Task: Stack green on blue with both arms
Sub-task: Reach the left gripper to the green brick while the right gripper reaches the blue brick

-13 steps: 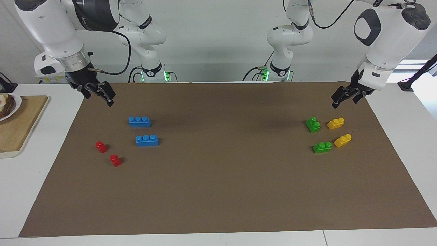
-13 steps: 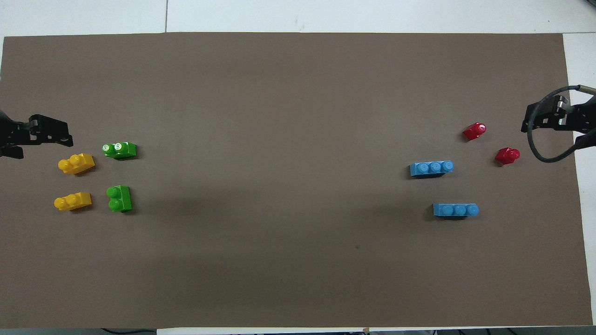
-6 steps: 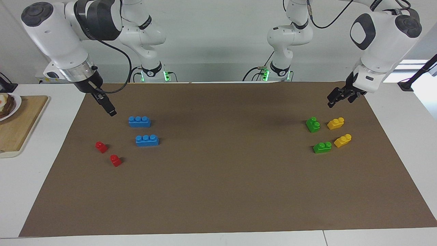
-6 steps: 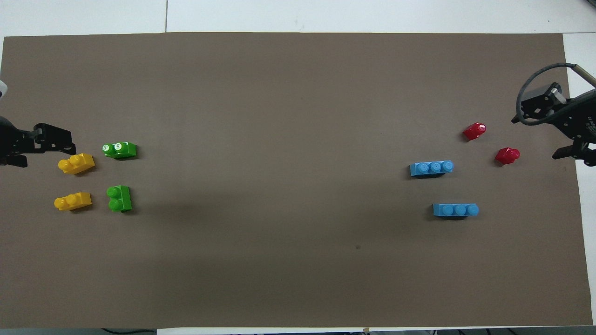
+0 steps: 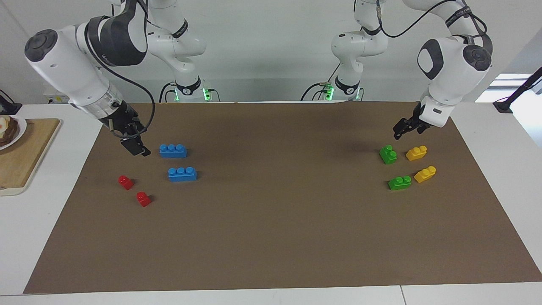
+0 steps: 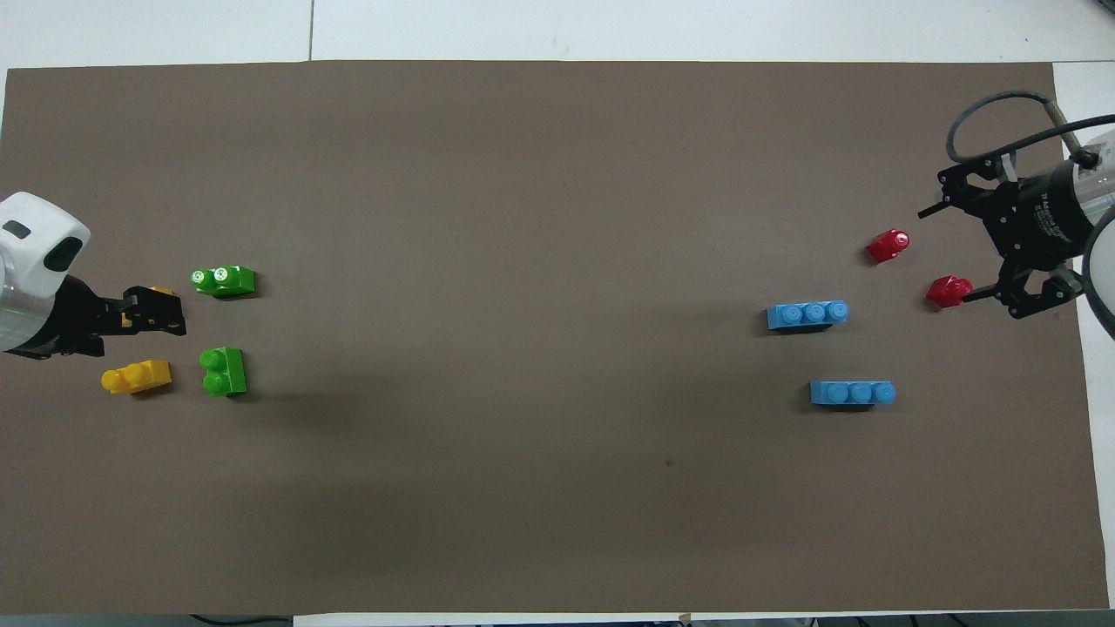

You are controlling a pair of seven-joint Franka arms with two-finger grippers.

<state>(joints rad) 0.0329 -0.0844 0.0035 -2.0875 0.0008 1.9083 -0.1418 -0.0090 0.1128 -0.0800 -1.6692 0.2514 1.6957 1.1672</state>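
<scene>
**Nothing stacked yet: both arms only approaching**

On the brown-papered tabletop (image 5: pixel 271 237) no brick is stacked or lifted. The two blue three-stud bricks (image 5: pixel 173 151) lie flat at the right arm's end; the two green two-stud bricks (image 5: pixel 388 154) sit at the left arm's end.

The right claw (image 5: pixel 134 147) hangs beside the red bricks. The left claw (image 5: pixel 402 128) hovers by the nearer green brick. Both claws' fingers are apart.

Grasping, carrying and stacking all remain.

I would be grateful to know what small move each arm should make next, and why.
Probably a short descent onto a brick. The left gripper hangs above the green brick nearer the robots, and the right gripper is beside the red bricks. Neither holds anything, and all bricks lie unstacked on the brown mat.
</scene>
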